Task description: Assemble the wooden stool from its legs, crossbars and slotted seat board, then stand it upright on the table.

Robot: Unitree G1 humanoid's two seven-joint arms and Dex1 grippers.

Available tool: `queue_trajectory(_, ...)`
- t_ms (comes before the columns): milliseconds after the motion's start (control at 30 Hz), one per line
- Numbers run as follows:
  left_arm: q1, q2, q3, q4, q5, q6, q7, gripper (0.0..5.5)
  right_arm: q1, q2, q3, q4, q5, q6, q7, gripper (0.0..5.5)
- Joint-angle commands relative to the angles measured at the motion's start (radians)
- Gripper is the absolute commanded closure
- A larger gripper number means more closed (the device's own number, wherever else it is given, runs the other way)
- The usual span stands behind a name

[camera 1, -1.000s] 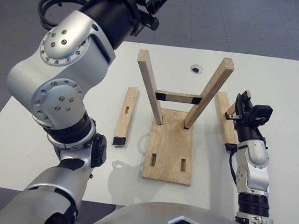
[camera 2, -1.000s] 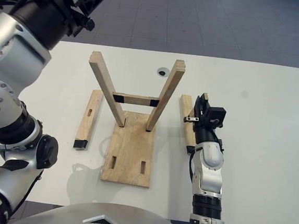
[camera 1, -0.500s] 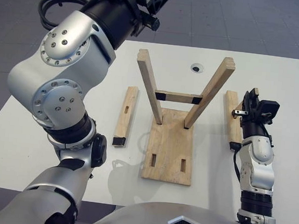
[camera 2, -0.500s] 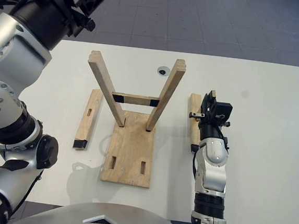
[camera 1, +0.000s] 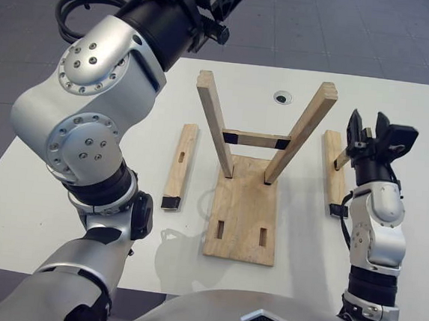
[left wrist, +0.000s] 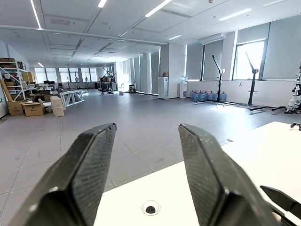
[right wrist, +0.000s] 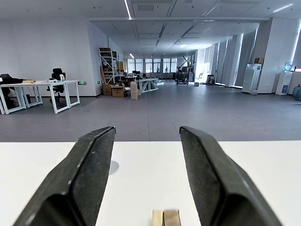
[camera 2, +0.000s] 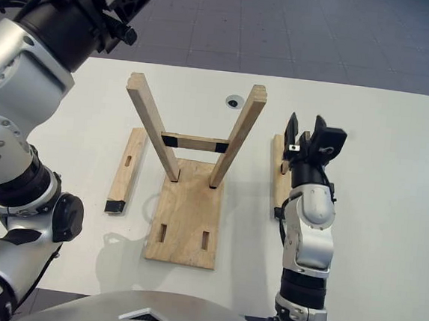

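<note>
The slotted seat board (camera 1: 241, 221) lies flat on the white table (camera 1: 69, 193). Two legs (camera 1: 215, 123) stand in it, leaning apart and joined by a crossbar (camera 1: 256, 140). One loose leg (camera 1: 181, 163) lies to the left of the board, another loose leg (camera 1: 334, 178) to its right. My right gripper (camera 1: 368, 123) is open just above the short crossbar standing up from that right leg, holding nothing; the crossbar's end (right wrist: 166, 218) shows below its fingers (right wrist: 94, 179). My left arm is raised high at the back left, and its gripper (left wrist: 146, 129) is open and empty over the table's far edge.
A small round hole (camera 1: 281, 99) sits in the table behind the standing legs. The bulky left arm (camera 1: 92, 97) hangs over the table's left part. Bare table lies right of the right leg and in front of the board.
My right gripper has lifted off the short crossbar on the right loose leg. That leg has shifted slightly to the right. The left arm has stayed still.
</note>
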Motion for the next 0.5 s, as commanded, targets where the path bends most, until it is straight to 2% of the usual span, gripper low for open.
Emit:
queue_trajectory(33, 0.0, -0.003, 0.001, -0.01, 0.002, 0.016, 0.012, 3.04, -0.095, -0.023, -0.045, -0.118, 0.014, 0.123, -0.055, 2.98)
queue_trajectory(100, 0.003, -0.003, 0.002, -0.011, 0.003, 0.015, 0.012, 3.04, -0.177, -0.04, -0.058, -0.133, 0.019, 0.2, -0.076, 2.98)
queue_trajectory(200, 0.005, -0.004, -0.001, -0.012, 0.007, 0.009, 0.013, 3.04, -0.325, -0.096, -0.066, -0.02, 0.059, 0.411, -0.05, 2.98)
queue_trajectory(300, 0.003, -0.009, -0.002, -0.012, 0.008, 0.006, 0.014, 3.04, -0.376, -0.103, -0.124, 0.07, 0.12, 0.532, -0.044, 2.98)
queue_trajectory(500, 0.002, -0.007, 0.004, -0.012, 0.007, 0.007, 0.013, 3.04, -0.442, -0.112, -0.145, 0.077, 0.127, 0.566, -0.059, 2.98)
